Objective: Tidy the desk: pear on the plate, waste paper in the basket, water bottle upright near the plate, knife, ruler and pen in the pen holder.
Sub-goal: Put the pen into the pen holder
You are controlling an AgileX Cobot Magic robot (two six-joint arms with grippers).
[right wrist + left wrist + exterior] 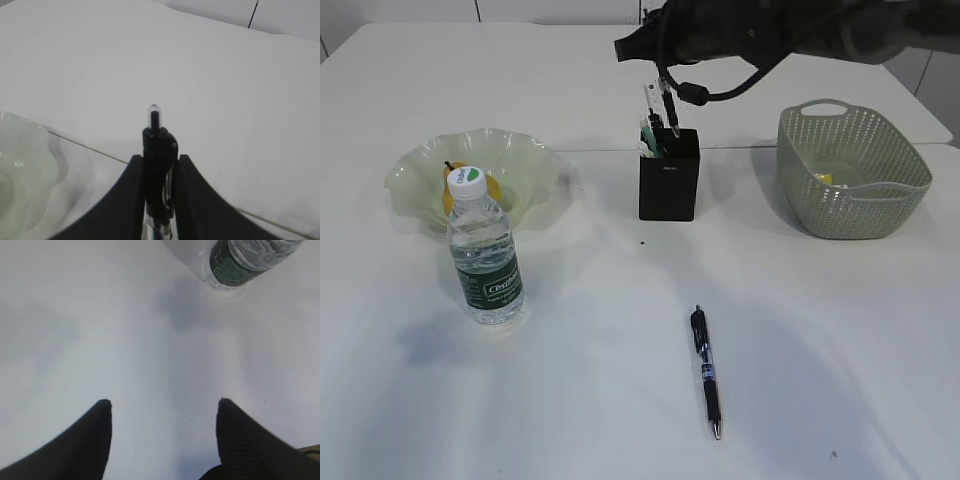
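Note:
My right gripper (159, 158) is shut on a black pen (158, 137), held upright just above the black pen holder (669, 180). That gripper (663, 72) hangs from the dark arm at the top of the exterior view, and the held pen (670, 108) points down into the holder. A clear ruler (652, 104) and a green-handled item stick out of the holder. A second pen (706, 370) lies on the table in front. A pear (453, 186) sits in the green glass plate (530, 160). The water bottle (485, 250) stands upright before the plate. My left gripper (163, 402) is open over bare table, with the bottle's base (240, 260) beyond it.
A green mesh basket (855, 200) stands at the right with a scrap of paper (823, 180) inside. The wavy rim of the plate (20, 170) shows at the left of the right wrist view. A seam between two table tops runs behind the holder.

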